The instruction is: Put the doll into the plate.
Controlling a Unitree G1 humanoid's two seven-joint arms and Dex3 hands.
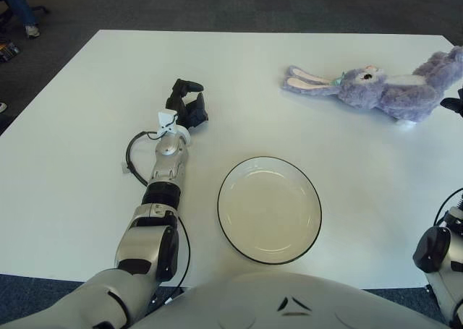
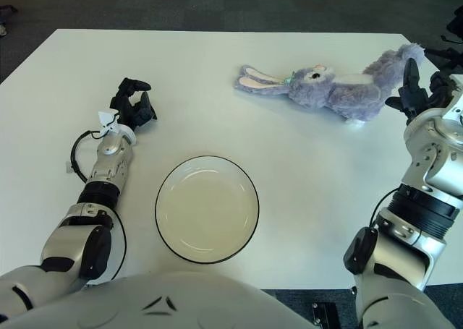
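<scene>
A purple plush rabbit doll (image 1: 383, 89) lies on its side at the far right of the white table (image 1: 87, 97), long ears pointing left. A cream plate (image 1: 269, 208) with a dark rim sits near the table's front edge, holding nothing. My right hand (image 2: 422, 90) is raised just right of the doll's hind end (image 2: 394, 61), fingers spread and a small gap from the fur. My left hand (image 1: 187, 103) shows on the table left of the plate with fingers curled, holding nothing.
A dark carpet (image 1: 253, 3) surrounds the table. A seated person's legs and shoes (image 1: 18, 11) show at the far left corner. A thin cable (image 1: 132, 152) loops beside my left forearm.
</scene>
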